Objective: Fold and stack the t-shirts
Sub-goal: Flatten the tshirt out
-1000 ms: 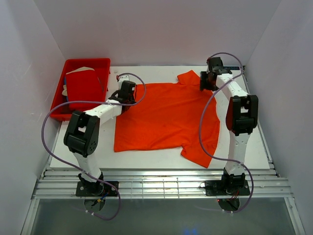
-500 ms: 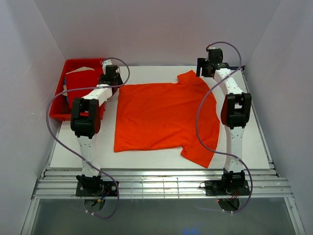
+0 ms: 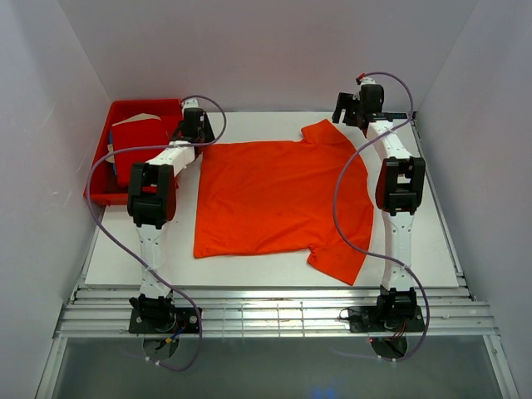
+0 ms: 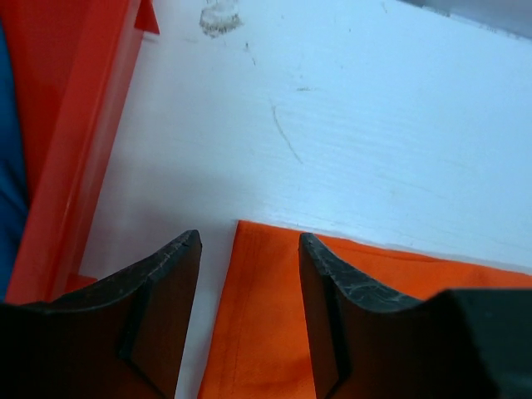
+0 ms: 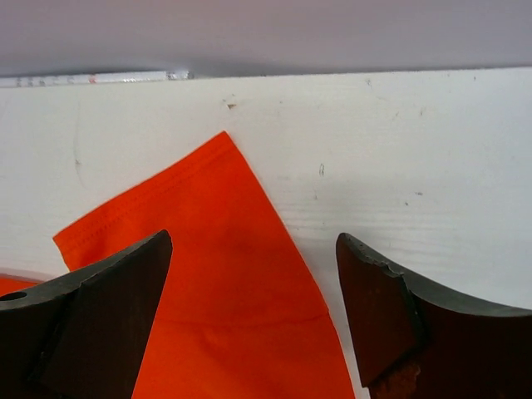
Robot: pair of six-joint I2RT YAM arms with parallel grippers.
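The orange shirt (image 3: 283,199) lies spread flat on the table (image 3: 249,268). The left gripper (image 4: 249,245) is at the far left corner of this shirt, its jaws spread, and the corner shows between them. Whether they touch the cloth I cannot tell. The right gripper (image 5: 253,249) is over the far right sleeve (image 5: 208,274), jaws spread wide. The red shirt (image 3: 143,154) lies folded in the tray (image 3: 150,103), just left of the orange shirt.

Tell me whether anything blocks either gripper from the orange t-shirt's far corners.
Nothing visible does. The left gripper hangs open directly over the orange t-shirt at its far left corner, and the right gripper is open over its far sleeve.
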